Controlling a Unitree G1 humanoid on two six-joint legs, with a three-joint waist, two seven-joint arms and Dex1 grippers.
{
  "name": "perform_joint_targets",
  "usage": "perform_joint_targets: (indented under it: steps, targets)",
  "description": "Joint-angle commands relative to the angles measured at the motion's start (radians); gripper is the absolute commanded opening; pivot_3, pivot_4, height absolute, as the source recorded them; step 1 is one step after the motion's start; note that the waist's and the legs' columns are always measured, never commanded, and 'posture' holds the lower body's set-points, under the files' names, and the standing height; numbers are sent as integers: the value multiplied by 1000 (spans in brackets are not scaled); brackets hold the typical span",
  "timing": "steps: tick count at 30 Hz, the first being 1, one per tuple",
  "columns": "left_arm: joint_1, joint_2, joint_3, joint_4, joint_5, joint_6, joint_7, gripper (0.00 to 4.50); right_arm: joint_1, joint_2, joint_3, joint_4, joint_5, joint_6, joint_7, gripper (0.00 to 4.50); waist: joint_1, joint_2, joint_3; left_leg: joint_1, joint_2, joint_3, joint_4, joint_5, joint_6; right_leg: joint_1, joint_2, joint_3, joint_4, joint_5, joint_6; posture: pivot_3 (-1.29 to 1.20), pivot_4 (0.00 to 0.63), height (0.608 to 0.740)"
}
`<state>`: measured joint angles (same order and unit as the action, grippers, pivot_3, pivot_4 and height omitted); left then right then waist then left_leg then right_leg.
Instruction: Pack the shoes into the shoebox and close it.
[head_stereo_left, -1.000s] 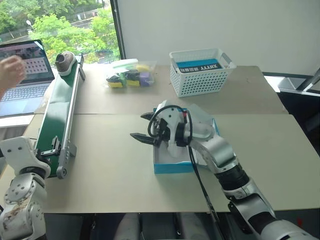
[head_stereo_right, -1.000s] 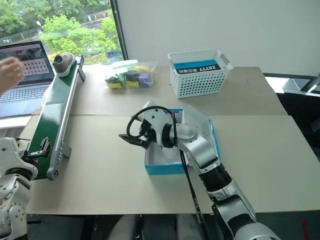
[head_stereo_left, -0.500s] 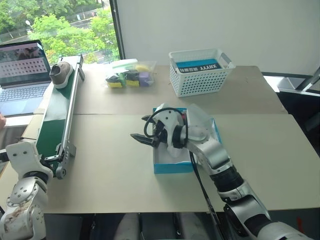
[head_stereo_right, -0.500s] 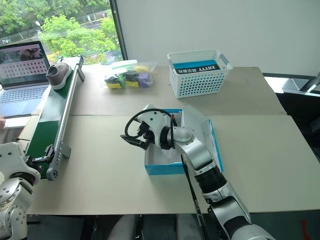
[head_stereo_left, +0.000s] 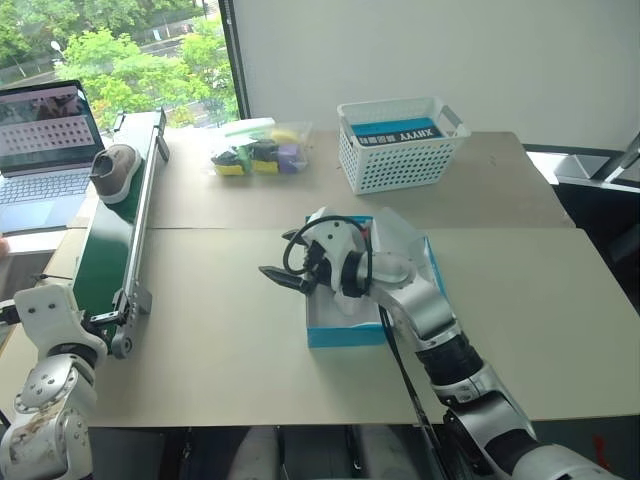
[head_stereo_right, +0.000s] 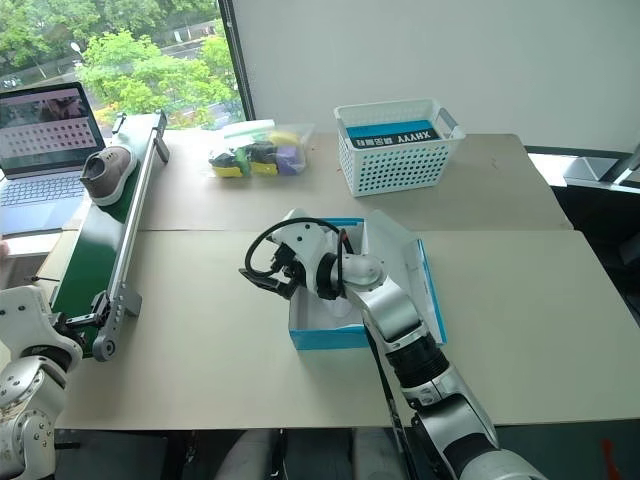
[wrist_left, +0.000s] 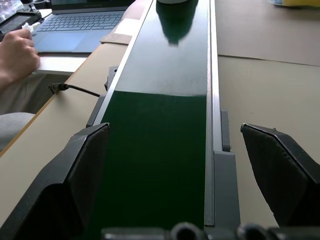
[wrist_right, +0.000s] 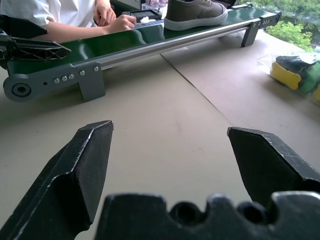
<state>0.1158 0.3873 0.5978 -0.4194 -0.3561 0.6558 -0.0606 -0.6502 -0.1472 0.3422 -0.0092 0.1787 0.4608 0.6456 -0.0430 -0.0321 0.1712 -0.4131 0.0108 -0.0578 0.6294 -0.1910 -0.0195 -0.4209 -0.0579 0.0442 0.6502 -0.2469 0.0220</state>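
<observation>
Hovering over the left side of the shoebox (head_stereo_left: 368, 300), right gripper (head_stereo_left: 285, 257) has fingers spread wide, holding nothing, pointing out over bare table (head_stereo_left: 230, 330) toward the conveyor. Shoebox sits directly under and behind that gripper's wrist, cyan walls, white inside, lid flap up on its right side. Left gripper (wrist_left: 187, 165) also spread wide, empty, its two fingers (wrist_left: 87, 170) straddling the near end of the green conveyor belt (wrist_left: 160, 125), not touching it as far as visible. One grey shoe (head_stereo_left: 114, 171) rides on the belt well ahead of the left gripper, toward the far end, upright, sole down; right wrist view shows it (wrist_right: 195, 12) far across the table from the right gripper. Second shoe can't tell. Laptop (head_stereo_left: 40, 140) beyond the conveyor, a person's hand (wrist_left: 17, 55) near its keyboard. White lattice basket (head_stereo_left: 402, 145) and bag of coloured items (head_stereo_left: 258, 150) well beyond the right gripper, at the far table edge.
</observation>
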Motion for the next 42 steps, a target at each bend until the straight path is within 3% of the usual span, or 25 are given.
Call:
perform_joint_targets:
  steps: [1,21,42]
  targets:
    - [6,17,24,-15,7,-17,-6,4500,-8,10,-13,-16,-1,-1,-4,4348,0,0,0,0,0,0,0,0,0,0,0,0,0,0,0,0,150,738]
    - [29,24,47,11,7,-15,-17,4500,-18,32,-14,12,-25,-18,-20,4348,0,-1,0,0,0,0,0,0,0,0,0,0,0,0,0,0,150,738]
    - [1,55,18,188,53,-128,-61,4500,-8,25,-33,-11,-33,0,-36,4348,1,-1,-1,4,0,2,0,0,0,1,0,0,5,0,0,0,150,738]
